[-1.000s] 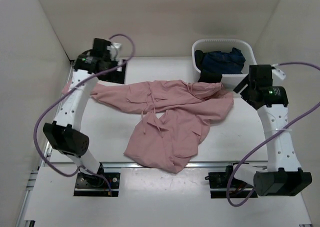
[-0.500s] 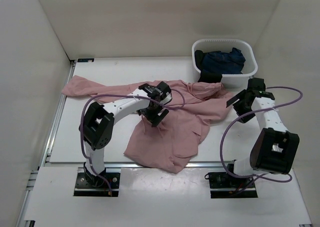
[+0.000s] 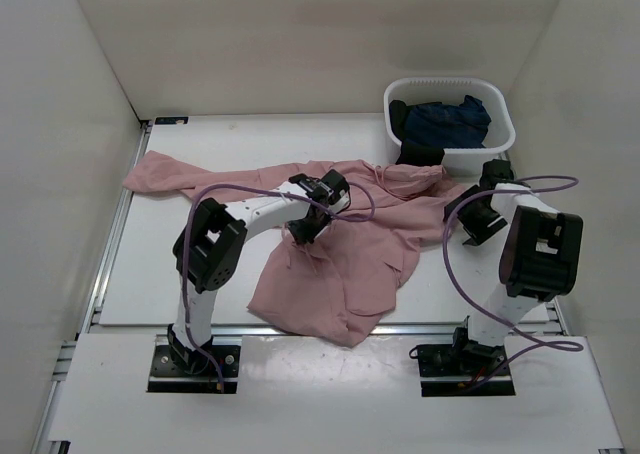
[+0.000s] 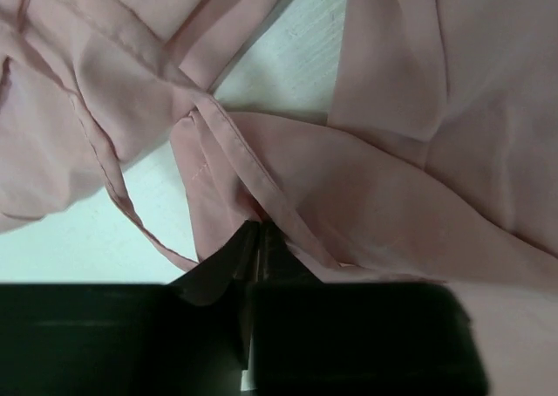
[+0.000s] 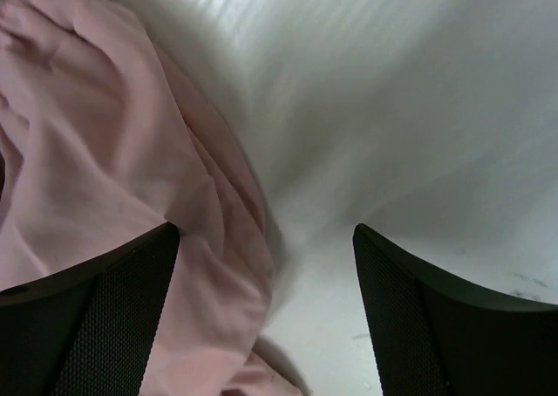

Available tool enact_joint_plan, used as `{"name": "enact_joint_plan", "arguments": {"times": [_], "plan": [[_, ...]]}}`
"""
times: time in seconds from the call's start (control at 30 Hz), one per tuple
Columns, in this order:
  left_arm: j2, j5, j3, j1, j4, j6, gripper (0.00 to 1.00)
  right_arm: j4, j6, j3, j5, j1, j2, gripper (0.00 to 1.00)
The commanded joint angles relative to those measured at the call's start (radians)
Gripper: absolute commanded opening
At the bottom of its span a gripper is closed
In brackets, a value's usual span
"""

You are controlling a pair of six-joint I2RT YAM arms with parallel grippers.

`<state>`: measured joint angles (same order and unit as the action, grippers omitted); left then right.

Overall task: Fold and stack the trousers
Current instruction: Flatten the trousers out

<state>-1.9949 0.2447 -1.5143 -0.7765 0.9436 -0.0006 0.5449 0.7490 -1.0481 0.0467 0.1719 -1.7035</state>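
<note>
The dusty-pink trousers (image 3: 370, 244) lie crumpled across the middle of the table, one leg reaching toward the far left corner. My left gripper (image 3: 306, 229) is down on their middle. In the left wrist view its jaws (image 4: 259, 232) are shut on a raised fold of the pink cloth (image 4: 392, 178) near a seam. My right gripper (image 3: 465, 219) hovers low at the trousers' right edge. Its fingers (image 5: 131, 283) stand wide open, with the hem of the cloth (image 5: 87, 152) lying between them on the left and bare table on the right.
A white basket (image 3: 448, 81) stands at the back right with a dark navy garment (image 3: 445, 119) inside. A black cloth (image 3: 420, 154) lies against its front. White walls close in the table on the left, back and right.
My left arm has swung from the far left corner to the middle of the trousers and shut on a fold. My right arm has folded down to the trousers' right edge, still open.
</note>
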Motion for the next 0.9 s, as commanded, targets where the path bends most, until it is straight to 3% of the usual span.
{"name": "enact_joint_plan", "arguments": {"times": [0.0,0.07,0.1,0.2,0.27,0.3,0.37,0.43,0.5,0.67,0.87], "plan": [[0.015,-0.008,0.011,-0.004,-0.017,0.001,0.14,-0.060,-0.016,-0.046,-0.021,0.001,-0.036,0.84],[0.024,-0.027,0.022,-0.004,-0.026,0.001,0.14,-0.071,-0.016,-0.046,-0.011,0.001,-0.047,0.77],[0.024,-0.027,0.031,0.005,-0.026,0.001,0.14,-0.071,-0.016,-0.046,-0.011,0.001,-0.056,0.65],[0.053,-0.027,0.043,0.014,-0.026,0.001,0.14,-0.071,-0.016,-0.037,-0.021,0.001,-0.056,0.46],[0.071,-0.027,0.052,0.026,-0.026,0.001,0.14,-0.071,-0.025,-0.036,-0.021,0.001,-0.056,0.48],[0.080,-0.027,0.052,0.037,-0.026,0.001,0.19,-0.071,-0.025,-0.027,-0.021,0.001,-0.045,0.50],[0.094,-0.027,0.052,0.055,-0.002,0.001,0.46,-0.071,-0.025,-0.027,-0.021,0.001,-0.045,0.55],[0.117,-0.105,0.010,0.075,0.015,0.001,0.65,-0.071,-0.034,-0.027,-0.021,0.001,-0.025,0.55],[0.117,-0.232,-0.040,0.112,0.058,0.001,0.67,-0.062,-0.034,-0.018,-0.021,0.001,-0.016,0.54],[0.072,-0.319,-0.029,0.186,0.084,0.001,0.53,-0.062,-0.034,0.003,-0.011,0.001,0.007,0.52],[-0.016,-0.456,-0.095,0.206,0.185,0.001,0.53,-0.062,-0.025,0.003,-0.011,0.001,0.007,0.52]]}}
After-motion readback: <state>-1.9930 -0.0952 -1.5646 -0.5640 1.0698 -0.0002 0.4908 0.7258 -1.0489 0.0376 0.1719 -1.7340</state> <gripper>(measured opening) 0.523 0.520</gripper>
